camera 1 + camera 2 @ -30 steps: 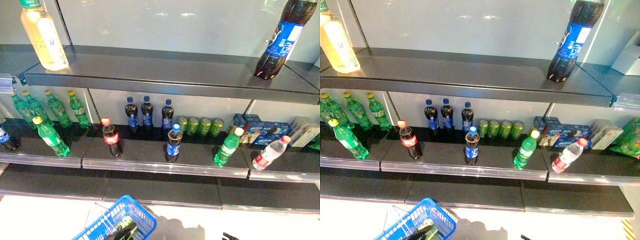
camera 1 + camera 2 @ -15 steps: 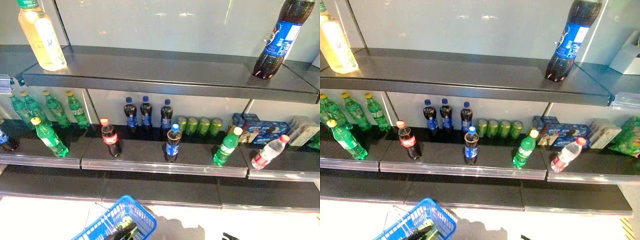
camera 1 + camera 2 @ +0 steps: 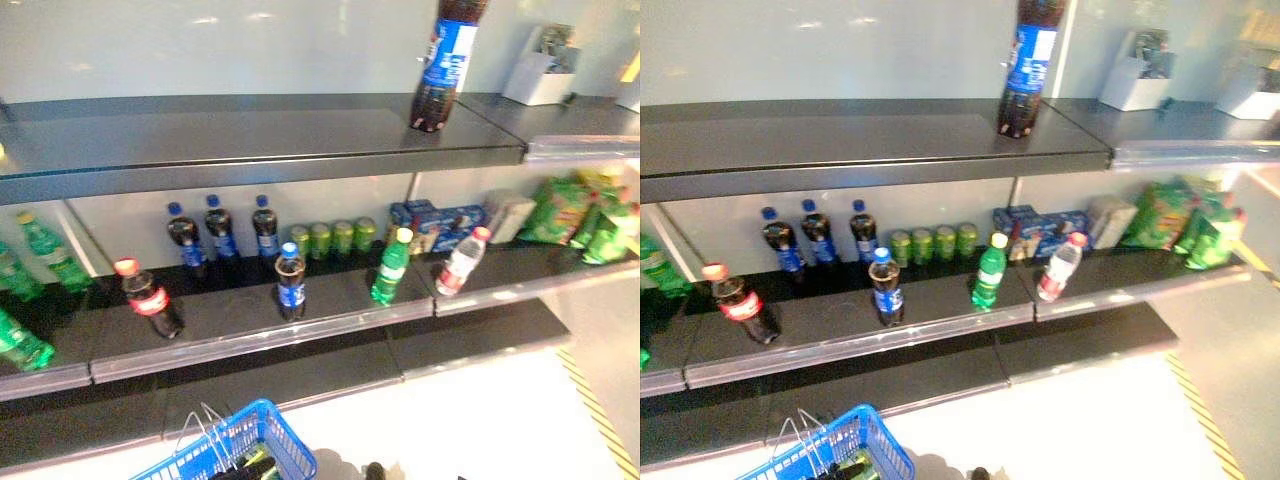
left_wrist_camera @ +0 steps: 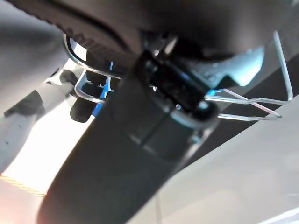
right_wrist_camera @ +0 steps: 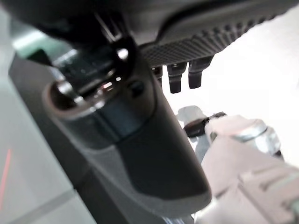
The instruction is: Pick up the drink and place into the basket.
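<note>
1. Left eye view: Drinks stand on the middle shelf (image 3: 250, 335). At its front are a red-capped cola (image 3: 150, 299), a blue-label cola (image 3: 290, 283), a green bottle (image 3: 390, 267) and a water bottle (image 3: 459, 263). All stand upright, caps up, long axes roughly vertical; the red-capped cola and the water bottle lean somewhat. A large cola (image 3: 443, 62) stands upright on the top shelf. The blue basket (image 3: 262, 440) sits at the lower edge, with something green and dark inside; likely an item already in it, but too little shows to be sure.

2. Right eye view: Same scene. No hand reaches toward the shelf.

3. Left wrist view: The left hand (image 4: 163, 93) fills the frame. The basket's wire handles (image 4: 243, 100) run close past it. It appears to carry them, and the fingers are closed.

4. Right wrist view: The right hand (image 5: 182, 74) shows fingers hanging straight and relaxed, with nothing in them.

5. Judgement: The step in hand is a turn to the right, with no drink grasped yet. The next move is to keep turning right, with the right hand low and empty.
</note>
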Robot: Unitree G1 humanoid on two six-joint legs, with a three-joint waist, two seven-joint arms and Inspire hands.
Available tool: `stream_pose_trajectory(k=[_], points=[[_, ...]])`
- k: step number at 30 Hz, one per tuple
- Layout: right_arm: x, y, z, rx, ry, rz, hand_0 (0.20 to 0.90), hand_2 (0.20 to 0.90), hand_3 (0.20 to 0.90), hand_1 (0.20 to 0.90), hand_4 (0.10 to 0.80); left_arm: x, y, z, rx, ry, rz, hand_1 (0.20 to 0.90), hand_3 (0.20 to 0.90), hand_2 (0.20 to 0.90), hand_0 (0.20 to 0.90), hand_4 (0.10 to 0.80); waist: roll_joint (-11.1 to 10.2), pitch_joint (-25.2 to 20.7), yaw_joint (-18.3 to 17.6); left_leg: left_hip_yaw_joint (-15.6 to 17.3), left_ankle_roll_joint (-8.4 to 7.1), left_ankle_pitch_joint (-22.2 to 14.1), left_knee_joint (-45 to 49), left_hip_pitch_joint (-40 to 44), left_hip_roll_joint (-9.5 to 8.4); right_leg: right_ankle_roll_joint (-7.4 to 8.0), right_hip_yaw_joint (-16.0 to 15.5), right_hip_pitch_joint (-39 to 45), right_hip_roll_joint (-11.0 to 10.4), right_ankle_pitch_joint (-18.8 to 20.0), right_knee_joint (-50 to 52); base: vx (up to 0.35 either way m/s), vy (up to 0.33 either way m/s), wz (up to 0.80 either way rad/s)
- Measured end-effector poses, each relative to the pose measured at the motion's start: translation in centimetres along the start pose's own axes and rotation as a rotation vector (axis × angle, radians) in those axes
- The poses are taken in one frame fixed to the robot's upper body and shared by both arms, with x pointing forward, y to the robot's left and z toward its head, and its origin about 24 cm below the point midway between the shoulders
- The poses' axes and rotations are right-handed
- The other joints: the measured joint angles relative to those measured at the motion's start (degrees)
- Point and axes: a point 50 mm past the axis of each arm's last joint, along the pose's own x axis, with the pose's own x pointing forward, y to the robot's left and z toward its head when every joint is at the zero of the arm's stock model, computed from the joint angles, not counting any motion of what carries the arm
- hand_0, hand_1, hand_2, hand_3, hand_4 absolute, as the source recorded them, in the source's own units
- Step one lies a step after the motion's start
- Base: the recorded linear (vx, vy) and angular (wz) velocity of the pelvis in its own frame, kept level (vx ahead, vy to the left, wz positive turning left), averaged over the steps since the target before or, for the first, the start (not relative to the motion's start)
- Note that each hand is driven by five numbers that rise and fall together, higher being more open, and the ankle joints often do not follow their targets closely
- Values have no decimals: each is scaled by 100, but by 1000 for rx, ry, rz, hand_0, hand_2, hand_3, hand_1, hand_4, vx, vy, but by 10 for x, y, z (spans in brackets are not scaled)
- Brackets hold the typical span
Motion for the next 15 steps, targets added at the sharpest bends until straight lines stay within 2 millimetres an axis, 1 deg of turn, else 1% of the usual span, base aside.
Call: stream_pose_trajectory(k=[1, 2, 3, 4, 5, 6, 7, 8, 9, 10, 11, 12, 13, 14, 15], points=[[0, 0, -1, 6, 4, 0, 900, 900, 900, 900, 800, 0, 0, 0, 0, -2, -2, 300, 200, 300, 300, 100, -15, 10, 16, 314, -25, -3, 5, 43, 62, -94, -473, -96, -69, -99, 140, -176, -96, -103], [0, 0, -1, 5, 5, 5, 900, 900, 900, 900, 800, 0, 0, -1, -8, -6, -3, 300, 200, 300, 300, 100, 21, 46, 48, 730, -65, 11, 10, 112, 168, -85, -1065, -212, -221, -172, 555, -147, -70, -102], [0, 0, -2, 3, 8, 8, 900, 900, 900, 900, 800, -2, 2, -3, -11, -3, 2, 300, 200, 300, 300, 100, 37, 56, 48, 1021, -101, -6, 14, 207, 247, 0, -1361, -270, -247, -244, 1047, -206, -88, -98], [-1, -1, -3, 0, 10, 11, 900, 900, 900, 900, 800, -3, 5, -1, -8, -4, 10, 300, 200, 300, 300, 100, 26, 55, 57, 1208, -157, -27, 14, 298, 281, -37, -1485, -282, -313, -360, 1492, -180, -98, -103], [0, 1, 1, -1, 0, 15, 900, 900, 900, 900, 800, -2, 3, -1, -8, -5, 5, 300, 200, 300, 300, 100, 40, 79, 100, 1227, -197, -51, 21, 361, 251, -378, -1479, -367, -215, -431, 1583, -141, -87, -92], [1, 1, 3, -2, -7, 17, 900, 900, 900, 900, 800, -1, 1, -1, -8, -6, 2, 300, 200, 300, 300, 100, 60, 105, 133, 1203, -198, -50, 23, 387, 257, -460, -1472, -412, -149, -372, 1573, -120, -142, -129], [3, 7, 14, -11, -37, 33, 900, 900, 900, 900, 800, 2, -3, 5, -3, -20, -11, 300, 200, 300, 300, 100, 53, 179, 208, 1033, -39, -146, 175, 367, 274, -628, -1400, -514, 6, -231, 1493, -93, -188, -133], [5, 13, 29, -28, -80, 54, 900, 900, 900, 900, 800, 5, -8, 8, 1, -25, -25, 300, 200, 300, 300, 100, 102, 290, 215, 858, 182, -345, 249, 362, 259, -687, -1250, -529, 130, -101, 1321, -90, -258, -158], [7, 19, 45, -46, -126, 73, 900, 900, 900, 900, 800, 9, -14, 8, -2, -26, -43, 300, 200, 300, 300, 100, 228, 350, 173, 739, 106, -506, 182, 380, 268, -699, -1123, -523, 312, 72, 1006, -40, -261, -127], [8, 26, 57, -56, -155, 91, 900, 900, 900, 900, 800, 13, -21, 7, -6, -27, -61, 300, 200, 300, 300, 100, 353, 404, 121, 882, -192, -464, 209, 412, 398, -689, -1309, -483, 357, -27, 930, -10, -207, -83], [8, 26, 56, -56, -152, 92, 900, 900, 900, 900, 800, 16, -25, 6, -7, -26, -69, 300, 200, 300, 300, 100, 456, 433, 66, 933, -307, -438, 242, 443, 474, -755, -1472, -459, 320, -258, 1125, 9, -175, -40], [8, 24, 48, -60, -128, 89, 900, 900, 900, 900, 800, 20, -31, 5, -9, -27, -86, 300, 200, 300, 300, 100, 485, 415, 50, 953, -347, -431, 339, 510, 523, -723, -1647, -388, 327, -652, 1603, 28, -236, -37], [8, 24, 43, -70, -108, 90, 900, 900, 900, 900, 800, 21, -34, 5, -10, -32, -95, 300, 200, 300, 300, 100, 457, 407, 103, 923, -268, -460, 505, 552, 558, -807, -1487, -388, 408, -693, 1646, 49, -308, -56], [7, 24, 43, -72, -107, 90, 900, 900, 900, 900, 800, 21, -34, 7, -8, -33, -95, 300, 200, 300, 300, 100, 505, 410, 113, 863, -197, -471, 698, 504, 665, -814, -1429, -357, 502, -719, 1515, 60, -314, -65], [8, 24, 44, -73, -109, 90, 900, 900, 900, 900, 800, 21, -33, 7, -8, -34, -93, 300, 200, 300, 300, 100, 485, 389, 91, 787, -104, -497, 843, 493, 762, -882, -1343, -241, 584, -671, 1276, 53, -245, -45]])
